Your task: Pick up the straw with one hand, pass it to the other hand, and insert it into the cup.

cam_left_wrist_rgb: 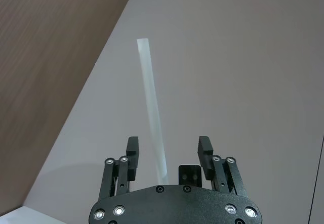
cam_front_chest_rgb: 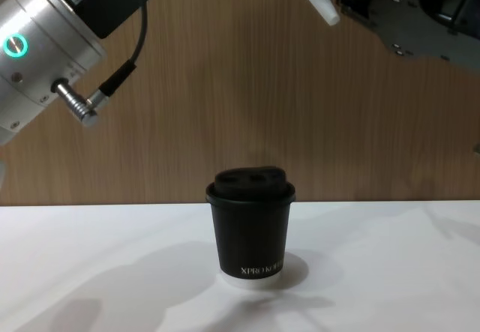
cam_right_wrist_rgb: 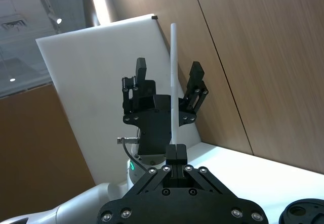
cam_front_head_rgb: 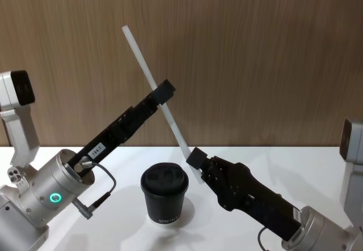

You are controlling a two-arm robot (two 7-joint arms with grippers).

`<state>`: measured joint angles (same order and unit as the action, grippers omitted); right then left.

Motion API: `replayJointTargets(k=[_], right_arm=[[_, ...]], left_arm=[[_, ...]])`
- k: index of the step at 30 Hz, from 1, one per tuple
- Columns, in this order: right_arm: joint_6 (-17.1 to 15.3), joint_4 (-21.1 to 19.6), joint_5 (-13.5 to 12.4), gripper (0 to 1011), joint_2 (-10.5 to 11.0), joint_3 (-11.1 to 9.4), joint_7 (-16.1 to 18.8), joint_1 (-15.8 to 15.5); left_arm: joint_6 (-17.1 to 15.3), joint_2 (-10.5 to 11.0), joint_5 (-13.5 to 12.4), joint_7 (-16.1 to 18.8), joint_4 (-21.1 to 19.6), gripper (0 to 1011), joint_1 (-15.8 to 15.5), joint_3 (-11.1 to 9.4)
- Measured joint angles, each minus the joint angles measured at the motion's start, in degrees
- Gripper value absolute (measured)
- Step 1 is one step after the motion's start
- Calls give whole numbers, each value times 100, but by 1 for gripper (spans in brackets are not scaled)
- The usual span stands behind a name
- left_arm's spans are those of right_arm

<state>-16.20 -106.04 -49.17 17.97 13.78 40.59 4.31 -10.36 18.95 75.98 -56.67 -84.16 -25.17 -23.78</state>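
The white straw point(cam_front_head_rgb: 161, 103) slants up over the table, held by its lower end in my shut right gripper point(cam_front_head_rgb: 195, 160), the one on the black screw-studded bracket point(cam_right_wrist_rgb: 177, 204). My left gripper point(cam_front_head_rgb: 164, 91), on the silver wrist with the green ring point(cam_front_head_rgb: 54, 197), stands open around the straw's middle. In the left wrist view the straw point(cam_left_wrist_rgb: 153, 113) runs between the spread fingers point(cam_left_wrist_rgb: 132, 145) without touching either. The right wrist view shows the straw point(cam_right_wrist_rgb: 173, 77) rising from its closed fingertips through the other gripper's open jaws. The black lidded cup point(cam_front_head_rgb: 164, 197) stands upright on the table below both grippers.
A white table point(cam_front_head_rgb: 238, 157) lies in front of a wooden wall point(cam_front_head_rgb: 255, 47). The cup point(cam_front_chest_rgb: 251, 231) has free room on both sides. A dark cable point(cam_front_chest_rgb: 112, 77) hangs from the left wrist.
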Motion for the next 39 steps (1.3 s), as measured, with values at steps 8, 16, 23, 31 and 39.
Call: replayJointTargets(k=[8,16,23,31,39], right_arm=[[0,0,0,1,0,0,0,0],[0,0,0,1,0,0,0,0],[0,0,0,1,0,0,0,0],[0,0,-1,1,0,0,0,0],[0,0,-1,1,0,0,0,0]], left_arm=[[41,13,34,-3,-17,536,-26,-27],[75,31,68,2,-21,268,-39,-49],[111,46,96,17,-25,64,-45,-67],[153,68,122,44,-28,11,-51,-92],[183,83,154,81,-28,5,-54,-112]])
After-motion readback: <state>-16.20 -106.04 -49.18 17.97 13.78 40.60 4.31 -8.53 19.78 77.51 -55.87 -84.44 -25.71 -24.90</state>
